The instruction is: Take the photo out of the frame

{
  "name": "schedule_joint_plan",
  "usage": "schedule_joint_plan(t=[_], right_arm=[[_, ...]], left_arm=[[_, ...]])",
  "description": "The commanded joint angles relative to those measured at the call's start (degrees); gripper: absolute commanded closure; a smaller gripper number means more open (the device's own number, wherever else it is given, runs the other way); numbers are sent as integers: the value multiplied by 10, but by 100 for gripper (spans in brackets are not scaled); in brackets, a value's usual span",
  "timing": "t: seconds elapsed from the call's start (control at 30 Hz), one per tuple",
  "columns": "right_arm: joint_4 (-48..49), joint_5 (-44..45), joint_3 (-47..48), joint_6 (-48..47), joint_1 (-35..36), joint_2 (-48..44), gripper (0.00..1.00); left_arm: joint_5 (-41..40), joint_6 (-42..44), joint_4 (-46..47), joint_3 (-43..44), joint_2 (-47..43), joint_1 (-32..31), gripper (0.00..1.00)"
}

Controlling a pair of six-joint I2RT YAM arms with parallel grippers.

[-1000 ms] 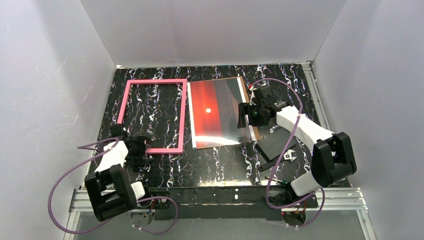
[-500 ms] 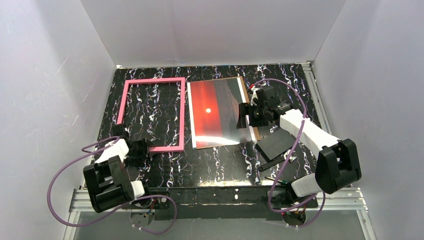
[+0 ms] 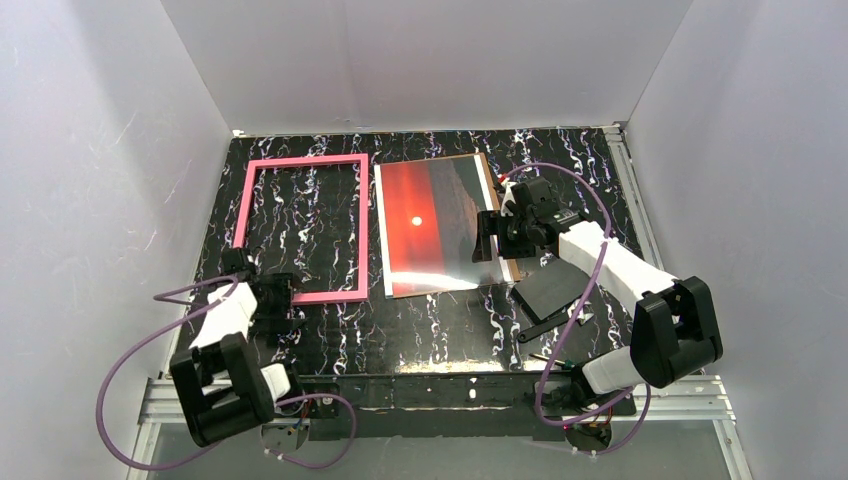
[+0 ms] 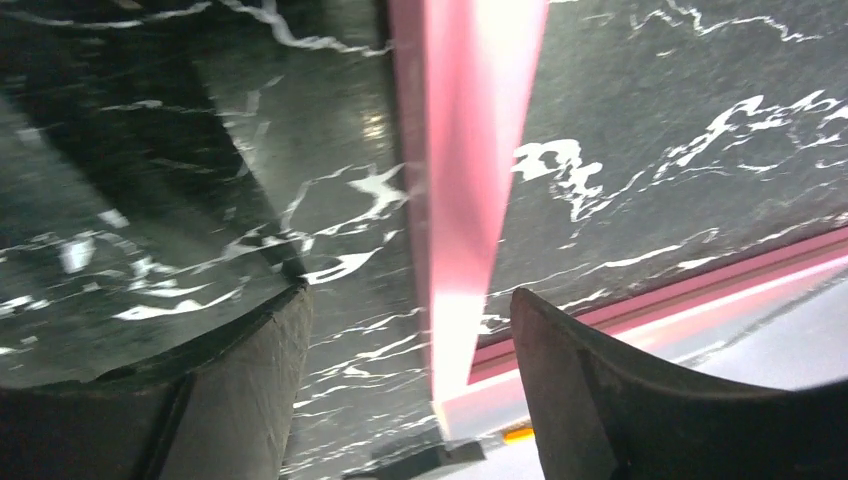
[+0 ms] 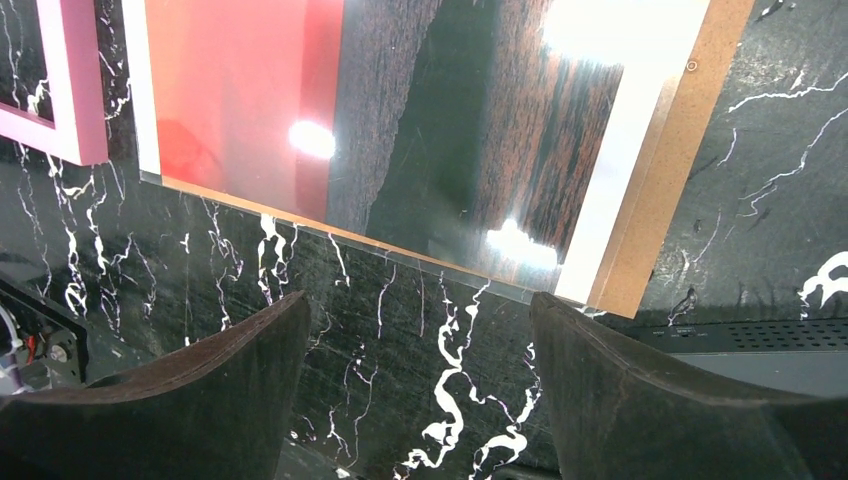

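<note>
Now the frame (image 3: 305, 161) sits a touch further toward the left of the overhead picture than a second ago, so the dark gap between it and the photo (image 3: 432, 225) is wider; the left tool (image 3: 278, 300) has drawn back slightly at the frame's lower left corner, and the right arm has shifted a little while its tool (image 3: 490, 232) remains at the photo's right edge. We judge the task all but done; the marbled desk (image 3: 440, 330) shows through the empty pink frame, and the photo lies flat in the middle of the desk, just right of the frame.

From above we cannot read either tool's jaws. The left wrist view settles one; its fingers (image 4: 240, 400) stand apart with a pink rail between them, released, gripping nothing. The right wrist view settles the other; that tool is spread wide above the desk, empty, just off the photo's edge. This view shows the brown backing board (image 5: 680, 160) jutting out beneath the print, and strong glare on its glossy face.
</note>
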Motion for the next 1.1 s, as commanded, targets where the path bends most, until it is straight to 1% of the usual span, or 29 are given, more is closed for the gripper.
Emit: schedule_joint_plan(t=[0.0, 0.03, 0.1, 0.2, 0.23, 0.27, 0.3, 0.37, 0.43, 0.5, 0.53, 0.57, 0.63, 0.77, 0.87, 0.97, 1.07], right_arm=[[6, 20, -2, -19, 0, -19, 12], [4, 25, -2, -21, -1, -19, 12], [4, 36, -2, -23, -3, -17, 12], [1, 37, 6, -19, -14, -5, 13], [0, 35, 9, -16, -17, -1, 13], [0, 32, 13, -15, -20, 4, 14], [-1, 32, 18, -13, -22, 9, 15], [-5, 37, 25, -8, -25, 21, 17], [-5, 23, 30, -3, -31, 35, 19], [-5, 4, 33, -3, -33, 50, 28], [-2, -12, 33, -4, -32, 58, 35], [5, -34, 30, -6, -32, 67, 39], [24, -68, 24, -8, -29, 82, 43], [52, -66, 6, -1, -25, 95, 44], [53, -36, 4, 4, -25, 110, 45], [60, -8, -4, 7, -26, 113, 47], [64, 6, -10, 6, -27, 121, 48]], left_arm=[[-40, 111, -165, 27, -48, 1, 26], [-21, 130, -167, 36, -56, -1, 24], [15, 168, -184, 53, -70, -10, 21], [101, 216, -160, 71, -80, -51, 20], [120, 232, -146, 77, -78, -79, 10], [131, 247, -142, 87, -71, -109, 6], [138, 265, -140, 101, -62, -141, 5], [154, 287, -128, 128, -34, -211, 5], [162, 302, -122, 154, 7, -264, 6], [174, 309, -113, 176, 50, -295, 8], [182, 311, -108, 187, 81, -305, 9], [189, 312, -106, 199, 101, -315, 9], [200, 317, -98, 220, 141, -332, 10], [198, 326, -92, 247, 197, -358, 10], [174, 335, -83, 261, 225, -383, 11], [173, 326, -49, 259, 250, -396, 11], [146, 327, -41, 259, 266, -408, 10]])
